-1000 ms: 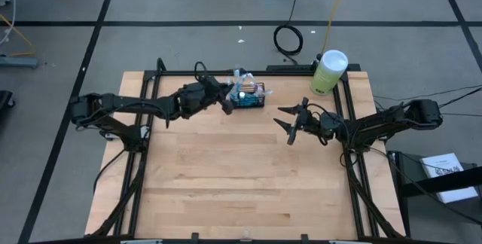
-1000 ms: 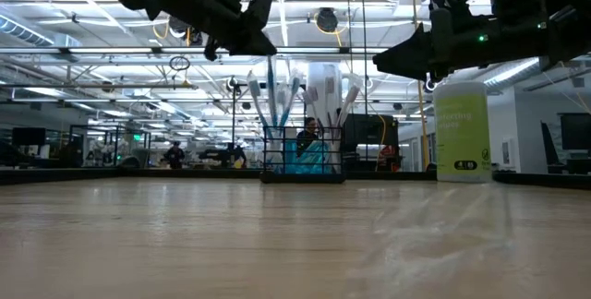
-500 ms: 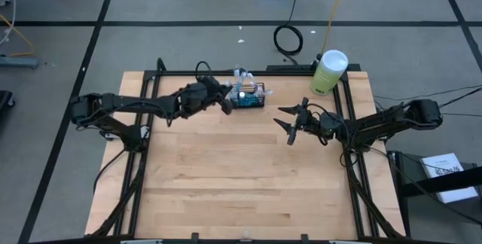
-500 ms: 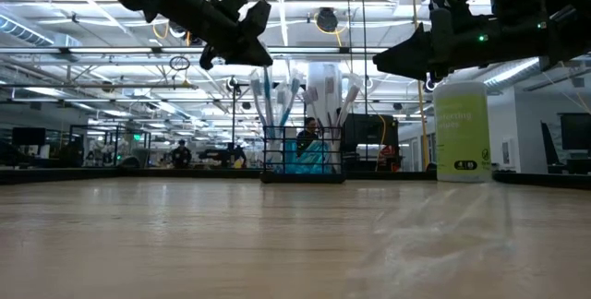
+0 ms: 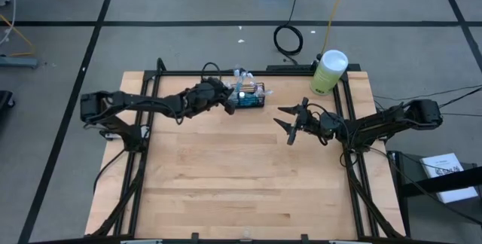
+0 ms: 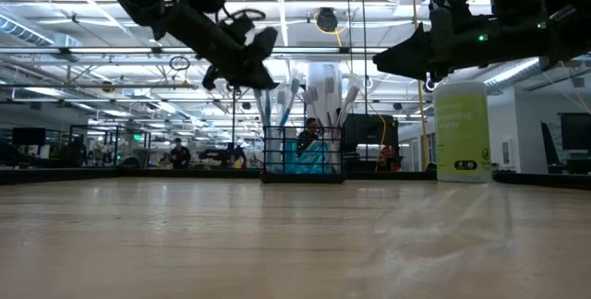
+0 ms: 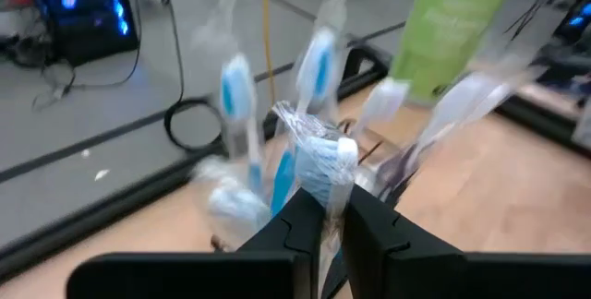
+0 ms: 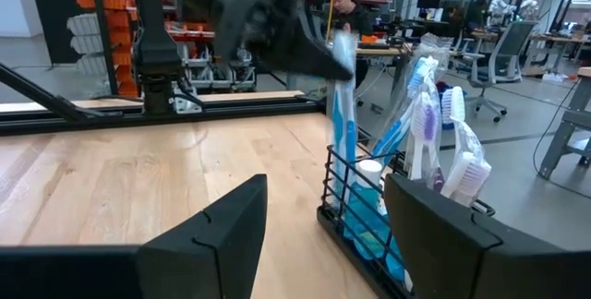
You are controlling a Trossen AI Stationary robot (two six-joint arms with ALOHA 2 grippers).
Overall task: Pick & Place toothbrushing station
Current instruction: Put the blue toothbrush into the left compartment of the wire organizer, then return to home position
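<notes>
The toothbrushing station, a small black wire-mesh basket (image 5: 249, 98), stands on its base at the table's far middle, with several wrapped toothbrushes (image 6: 309, 91) sticking up out of it. It also shows in the right wrist view (image 8: 369, 216). My left gripper (image 5: 229, 103) is shut, just left of the basket, level with the toothbrush tops (image 7: 319, 151). In the low view my left gripper (image 6: 264, 81) slants down at them. My right gripper (image 5: 289, 124) is open and empty in the air, right of the basket. My left gripper's shut fingertips (image 7: 314, 209) stand right at the top of a wrapped blue toothbrush (image 8: 340, 77) in the basket's left end, slanting down from the table's left. I cannot tell whether they touch it.
A tall pale-green cylinder with a white lid (image 5: 328, 71) stands at the table's far right corner, and shows in the low view (image 6: 461, 133). Bare wood (image 5: 241, 176) fills the near half of the table. A black frame rail (image 5: 354, 161) edges the table.
My left gripper has gone down and tipped further downward, coming level with the toothbrush tops at the basket's left end. The basket and my right gripper have kept still.
</notes>
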